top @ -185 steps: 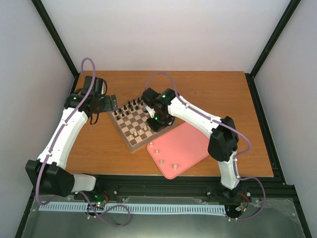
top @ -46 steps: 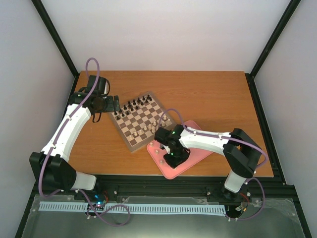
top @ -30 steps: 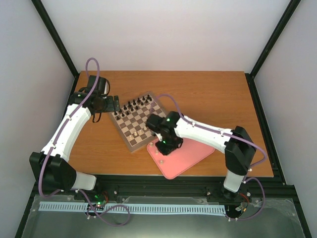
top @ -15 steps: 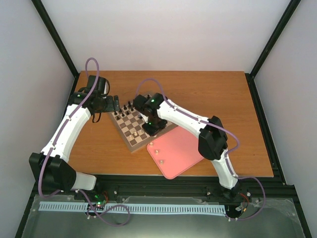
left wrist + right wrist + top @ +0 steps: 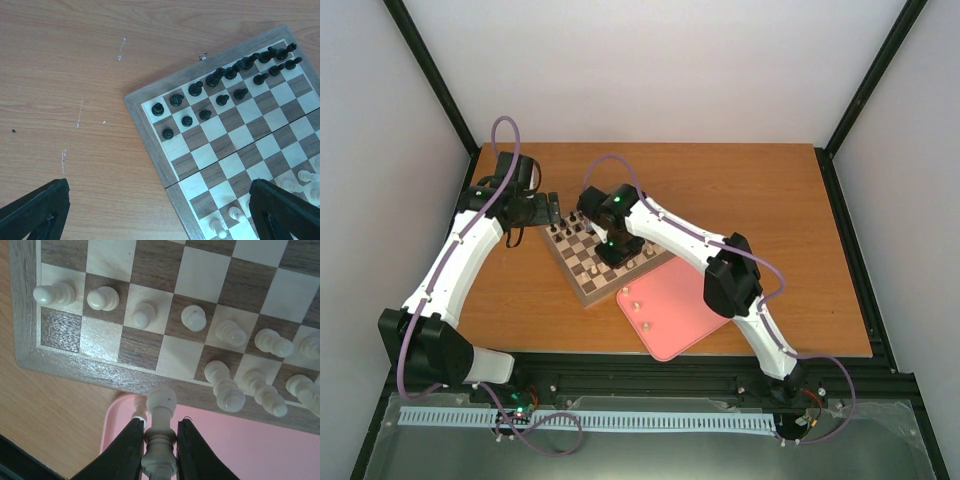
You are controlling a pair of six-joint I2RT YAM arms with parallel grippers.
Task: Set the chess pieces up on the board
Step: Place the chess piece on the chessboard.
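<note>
One outstretched right arm [image 5: 670,232], perhaps above board [image 5: 576,271].

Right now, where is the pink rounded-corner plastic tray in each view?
Top external: pink tray, near-right of the wooden checkered chessboard.
Left wrist: absent.
Right wrist: along the bottom, beyond the board's border.
Shared landmark: the chessboard, in all three.

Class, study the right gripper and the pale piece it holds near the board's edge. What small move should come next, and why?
Probably carry the pale piece forward and lower it onto an empty back-row square. The right gripper is shut on it just over the border of the board, and four squares of that row are bare.
</note>
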